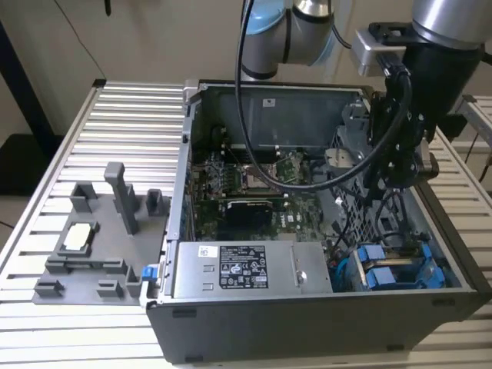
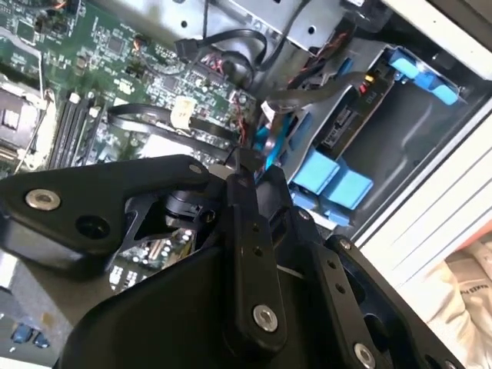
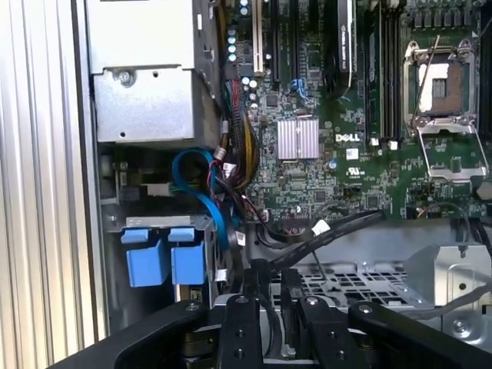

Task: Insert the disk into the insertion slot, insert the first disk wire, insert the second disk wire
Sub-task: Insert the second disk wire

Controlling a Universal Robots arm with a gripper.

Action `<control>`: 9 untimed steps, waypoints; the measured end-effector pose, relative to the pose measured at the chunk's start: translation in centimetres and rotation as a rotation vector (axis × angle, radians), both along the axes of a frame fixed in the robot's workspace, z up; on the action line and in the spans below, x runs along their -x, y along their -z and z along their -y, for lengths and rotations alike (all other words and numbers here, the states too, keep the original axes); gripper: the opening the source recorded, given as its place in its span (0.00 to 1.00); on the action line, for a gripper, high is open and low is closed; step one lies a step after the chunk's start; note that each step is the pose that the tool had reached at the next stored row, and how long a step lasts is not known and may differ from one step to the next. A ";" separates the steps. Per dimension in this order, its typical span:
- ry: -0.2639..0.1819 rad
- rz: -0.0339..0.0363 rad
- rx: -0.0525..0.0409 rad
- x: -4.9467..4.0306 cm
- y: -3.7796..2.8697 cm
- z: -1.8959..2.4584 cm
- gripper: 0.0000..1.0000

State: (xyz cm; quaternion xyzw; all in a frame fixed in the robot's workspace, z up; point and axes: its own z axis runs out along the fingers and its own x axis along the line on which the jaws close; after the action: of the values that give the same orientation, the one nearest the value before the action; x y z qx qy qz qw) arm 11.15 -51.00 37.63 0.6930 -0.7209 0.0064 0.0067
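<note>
Our gripper [image 3: 274,273] has 2 fingers [image 3: 257,298] slightly apart; any hold we cannot tell. The disk [image 2: 346,131] lies just beyond them, so a slow, square approach seems best.

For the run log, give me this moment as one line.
gripper: inside open case, over perforated metal plate | blue carriers: side by side in drive bay | blue cable: looped beside them

Disk [image 2: 346,127] in blue carrier, seated inside grey drive-cage insertion slot [image 2: 411,134], connector end showing
</note>
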 end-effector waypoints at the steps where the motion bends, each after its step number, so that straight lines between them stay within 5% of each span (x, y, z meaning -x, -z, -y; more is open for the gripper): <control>1: -0.003 0.0024 0.0125 0.03 0.01 -0.06 0.27; 3: -0.014 0.0058 0.0362 0.06 0.04 -0.10 0.27; 5: -0.023 0.0088 0.0505 0.16 0.14 -0.31 0.27; 9: -0.038 0.0148 0.0537 0.52 0.69 -0.98 0.27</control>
State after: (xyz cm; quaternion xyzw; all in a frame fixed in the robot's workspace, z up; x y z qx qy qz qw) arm 10.63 -50.03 36.94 0.7062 -0.7071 0.0310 0.0198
